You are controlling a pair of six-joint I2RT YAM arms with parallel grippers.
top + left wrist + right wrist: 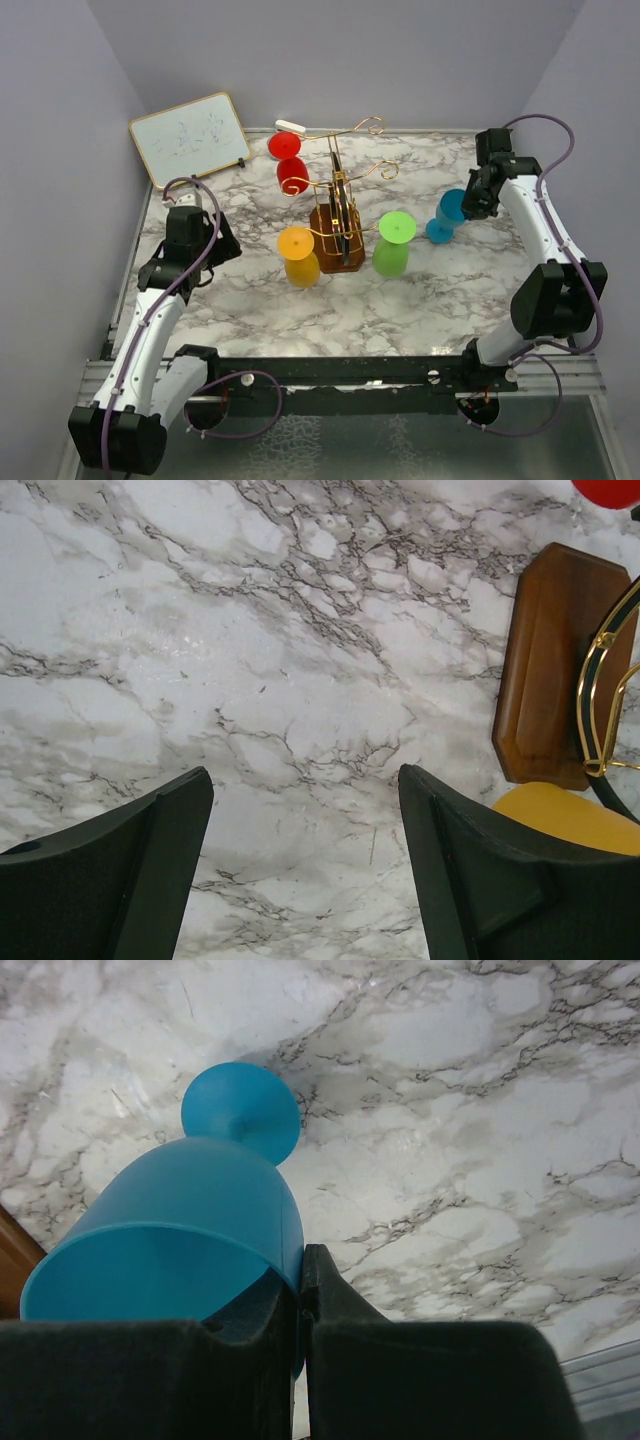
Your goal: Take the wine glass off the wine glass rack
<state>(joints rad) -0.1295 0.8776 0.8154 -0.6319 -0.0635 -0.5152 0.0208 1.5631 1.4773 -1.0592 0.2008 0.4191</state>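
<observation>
Plainly, the right hand [302, 1260] is closed on the rim of the blue wine glass [190, 1220], one finger inside the bowl and one outside, pinching the wall between them. From that grip the glass runs away from the hand. Its long axis is close to upright, with the open bowl at the fingers and the round foot at the far end, pointing down toward the marble tabletop [250, 310]. Whether the foot touches the marble I cannot tell.

In the overhead view this glass sits at centre right, apart from the gold wire arms of the wine glass rack [340, 195] in the middle of the frame, so it looks to be off the rack. Any setting-down would seem to depend on keeping the foot-to-bowl axis upright.

The left hand [302, 780] is open and empty, its fingers spread above bare marble at the left of the overhead view, with the rack's wooden base [550, 670] to its right. A yellow glass [298, 255], a green glass [393, 243] and a red glass [290, 160] hang around the rack.
</observation>
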